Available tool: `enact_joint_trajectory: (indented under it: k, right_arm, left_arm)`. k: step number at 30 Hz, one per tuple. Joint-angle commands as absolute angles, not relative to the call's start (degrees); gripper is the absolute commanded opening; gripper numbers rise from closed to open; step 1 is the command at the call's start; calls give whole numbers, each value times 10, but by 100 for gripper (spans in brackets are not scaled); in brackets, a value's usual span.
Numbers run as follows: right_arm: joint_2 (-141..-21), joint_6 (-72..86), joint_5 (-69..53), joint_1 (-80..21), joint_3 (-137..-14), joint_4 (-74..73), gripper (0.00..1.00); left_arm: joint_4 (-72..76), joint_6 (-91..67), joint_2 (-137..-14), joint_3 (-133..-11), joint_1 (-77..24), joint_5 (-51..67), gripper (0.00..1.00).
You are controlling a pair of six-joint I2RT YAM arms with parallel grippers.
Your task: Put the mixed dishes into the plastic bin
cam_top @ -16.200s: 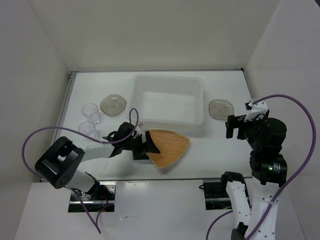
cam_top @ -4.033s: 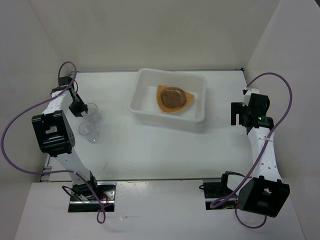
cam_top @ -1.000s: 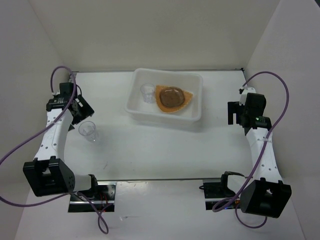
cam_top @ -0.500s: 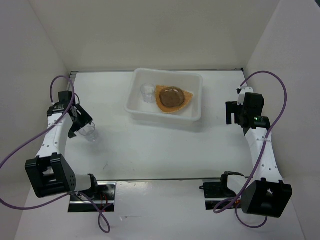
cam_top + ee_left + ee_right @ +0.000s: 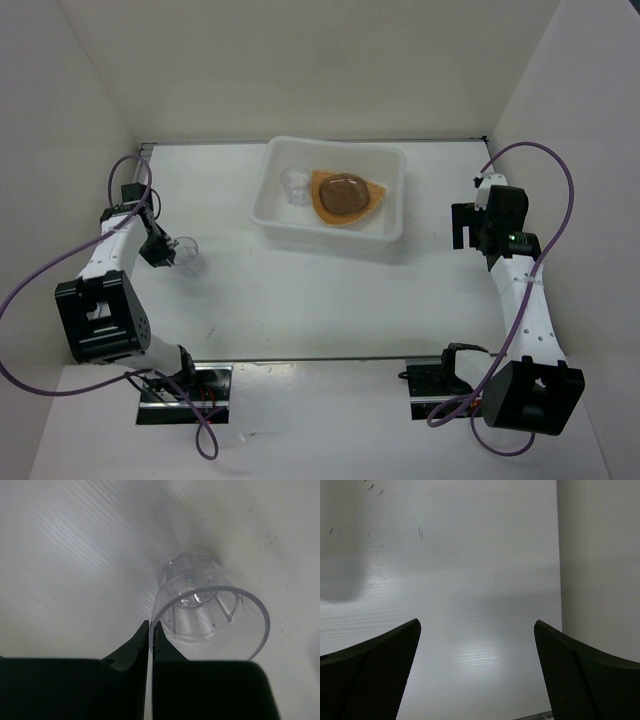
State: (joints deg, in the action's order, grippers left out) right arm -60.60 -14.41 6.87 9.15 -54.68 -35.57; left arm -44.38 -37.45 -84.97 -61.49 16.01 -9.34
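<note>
In the top view, a clear plastic cup [image 5: 189,256] stands on the table at the left, and my left gripper [image 5: 166,250] is shut on its near rim. The left wrist view shows the cup [image 5: 205,605] with my left gripper [image 5: 151,628] pinching its thin rim, one finger inside and one outside. The plastic bin [image 5: 330,230] at the back centre holds the orange-tan plate [image 5: 377,190], a speckled oval dish [image 5: 343,195] lying on the plate, and another clear cup [image 5: 294,185]. My right gripper [image 5: 462,226] [image 5: 477,625] hangs open over bare table at the right, holding nothing.
White walls [image 5: 90,110] close in the table on the left, back and right. The right wall [image 5: 600,555] stands close beside my right gripper. Purple cables [image 5: 545,160] loop from both arms.
My left gripper has moved across to the cup and shut on its rim. The cup has shifted slightly right and back. The right arm has moved down and across.
</note>
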Motion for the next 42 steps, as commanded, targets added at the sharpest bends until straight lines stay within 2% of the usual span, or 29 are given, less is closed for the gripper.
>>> enact_joint_trajectory:
  k: [1,5,7,11,13,14,16,18,20,22,28,32,42]
  right_arm:
    - [-600,-138,76,86,-543,-330,98]
    - [-600,-138,76,86,-543,-324,98]
    - [-600,-138,76,86,-543,-324,98]
    - [-600,-138,76,86,-543,-324,98]
    - [-600,-138,76,86,-543,-324,98]
    - [-600,-138,76,86,-543,-324,98]
    - [-600,-138,76,86,-543,-324,98]
    - [-600,-138,76,86,-543,-324,98]
    - [-600,-138,76,86,-543,-324,98]
    - [-600,-138,76,86,-543,-324,98]
    - [-595,-138,76,86,-543,-324,98]
    - [-595,-138,76,86,-543,-324,98]
    - [-595,-138,82,86,-543,-324,98]
  left_arm:
    - [-430,-368,-839,-615,163,-85,0]
    - [-422,-376,-770,-656,163,-71,0]
    - [-422,-394,-775,-697,163,-52,0]
    - [-387,-436,-788,-797,163,65,0]
    - [-312,-455,-794,-815,163,131,0]
    - [-280,-462,-803,-835,136,191,0]
    - [-231,-433,-848,-877,107,235,0]
    - [-297,-339,-889,-987,43,213,0]
    - [-416,-268,-959,-1069,-6,111,0]
    - [-467,-209,-1013,-1136,-60,63,0]
    - [-520,-203,-1093,-1164,-145,-3,0]
    - [-549,-192,-1152,-1214,-192,-91,0]
    - [-543,-181,-1222,-1216,-222,-117,0]
